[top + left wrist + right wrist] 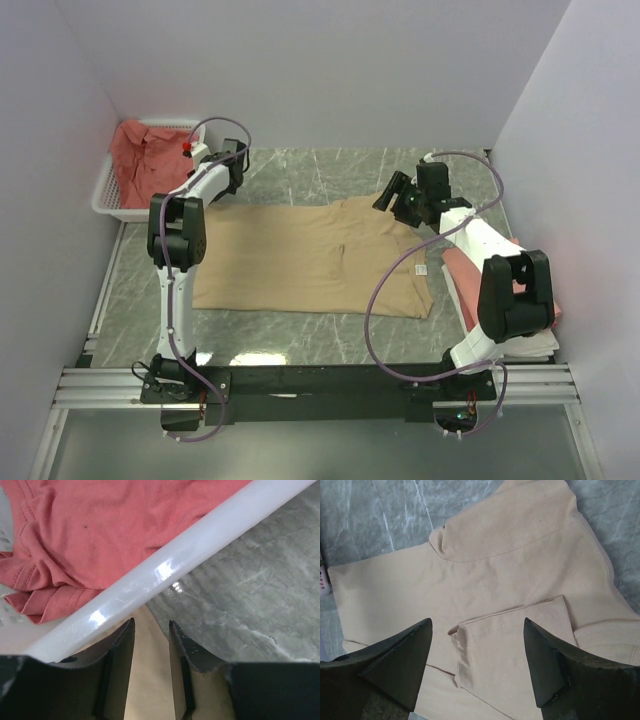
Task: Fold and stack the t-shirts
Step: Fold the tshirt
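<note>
A tan t-shirt [310, 255] lies spread flat on the grey marble table. My left gripper [230, 165] is at its back left corner, next to the basket. In the left wrist view the gripper [151, 625] has its jaws a narrow gap apart, straddling the tan corner [147, 670], not clamped. My right gripper [398, 195] hovers over the shirt's right end. In the right wrist view it [477, 630] is wide open and empty above a sleeve [520, 650] folded in onto the shirt body. Salmon-red shirts [140, 160] lie crumpled in the basket.
The white plastic basket [105, 195] stands at the back left; its rim [165, 572] runs just beyond my left fingertips. A pile of folded pink and white cloth [535, 325] sits at the right edge under my right arm. White walls enclose the table.
</note>
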Available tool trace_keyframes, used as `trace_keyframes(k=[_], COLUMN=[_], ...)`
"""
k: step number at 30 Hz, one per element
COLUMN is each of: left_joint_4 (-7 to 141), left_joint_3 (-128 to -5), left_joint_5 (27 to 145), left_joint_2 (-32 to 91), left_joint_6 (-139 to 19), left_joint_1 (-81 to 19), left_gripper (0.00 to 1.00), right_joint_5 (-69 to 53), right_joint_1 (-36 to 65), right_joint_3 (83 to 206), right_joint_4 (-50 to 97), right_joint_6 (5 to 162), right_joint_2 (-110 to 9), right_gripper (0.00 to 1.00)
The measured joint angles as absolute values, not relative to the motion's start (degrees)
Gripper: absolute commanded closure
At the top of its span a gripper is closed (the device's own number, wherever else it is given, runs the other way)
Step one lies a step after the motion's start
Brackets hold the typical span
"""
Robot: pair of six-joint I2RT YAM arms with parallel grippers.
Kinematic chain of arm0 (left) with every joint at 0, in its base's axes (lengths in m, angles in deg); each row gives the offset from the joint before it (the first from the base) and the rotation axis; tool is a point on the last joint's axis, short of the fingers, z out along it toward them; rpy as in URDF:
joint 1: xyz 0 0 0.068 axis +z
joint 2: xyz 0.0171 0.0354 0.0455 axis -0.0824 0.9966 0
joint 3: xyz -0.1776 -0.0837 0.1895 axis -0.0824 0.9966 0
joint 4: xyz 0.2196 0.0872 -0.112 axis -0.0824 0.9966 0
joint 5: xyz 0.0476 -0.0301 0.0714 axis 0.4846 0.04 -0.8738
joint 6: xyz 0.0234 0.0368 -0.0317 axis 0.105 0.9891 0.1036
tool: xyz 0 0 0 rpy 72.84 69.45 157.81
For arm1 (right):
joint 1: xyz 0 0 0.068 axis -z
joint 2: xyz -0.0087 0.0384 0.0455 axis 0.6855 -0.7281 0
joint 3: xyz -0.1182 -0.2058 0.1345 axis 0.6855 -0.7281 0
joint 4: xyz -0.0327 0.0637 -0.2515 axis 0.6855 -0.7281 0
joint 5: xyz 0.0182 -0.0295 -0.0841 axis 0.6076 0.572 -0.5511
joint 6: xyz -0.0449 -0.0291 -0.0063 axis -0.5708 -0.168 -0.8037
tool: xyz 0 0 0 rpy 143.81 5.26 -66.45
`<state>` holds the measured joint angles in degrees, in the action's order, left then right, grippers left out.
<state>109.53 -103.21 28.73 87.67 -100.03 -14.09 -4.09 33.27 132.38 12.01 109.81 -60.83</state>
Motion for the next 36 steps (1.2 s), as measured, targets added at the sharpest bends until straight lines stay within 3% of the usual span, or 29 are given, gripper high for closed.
trace_keyframes(k=[25, 32, 36], left_joint_4=[116.35, 117.53, 117.51], left_joint_3=[-110.38, -111.88, -111.93], left_joint_5=[35.60, 37.02, 37.69], left_joint_2=[92.74, 93.49, 93.49], left_joint_6=[-99.39, -99.28, -98.85], left_joint_1=[-12.30, -11.93, -11.66], left_gripper=[0.65, 0.76, 0.91], right_joint_5=[-1.03, -0.90, -0.88], right_joint_1=[33.14, 33.14, 33.14], right_joint_3=[132.60, 132.82, 132.84], right_joint_4=[12.58, 12.56, 12.54], right_joint_6=[109.63, 109.57, 109.33], right_joint_2=[-62.52, -62.60, -62.60], right_gripper=[0.20, 0.20, 0.20])
